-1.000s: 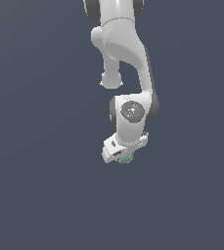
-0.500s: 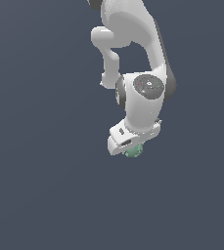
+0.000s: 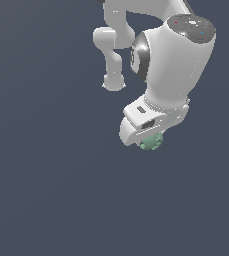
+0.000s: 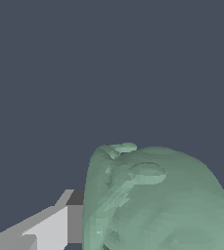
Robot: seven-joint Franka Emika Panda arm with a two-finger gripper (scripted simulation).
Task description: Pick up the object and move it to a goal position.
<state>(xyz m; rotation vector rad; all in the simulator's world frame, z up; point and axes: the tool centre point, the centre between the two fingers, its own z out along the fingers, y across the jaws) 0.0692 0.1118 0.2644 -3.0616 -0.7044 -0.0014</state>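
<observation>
The gripper is closed on the object, which sits between its fingertips just under the white hand; only the lower part of the blob shows below the hand in the exterior view, so the fingers themselves are mostly hidden there. In the wrist view the object fills the space right in front of the camera, and 2 grey fingers are seen beside it, touching or almost touching its sides. Around the gripper there is only a plain dark grey background; no goal marker is visible in either view, so I cannot tell how near the goal is. I judge that the step in hand is the carrying. To do it well, the grip should be kept firm and even, and the arm should move smoothly without sudden turns of the wrist, because a round lumpy thing can roll out between 2 flat pads. The object is pale mint-green, roughly round, with small bumps and folds on its surface, and much smaller than the gripper.
</observation>
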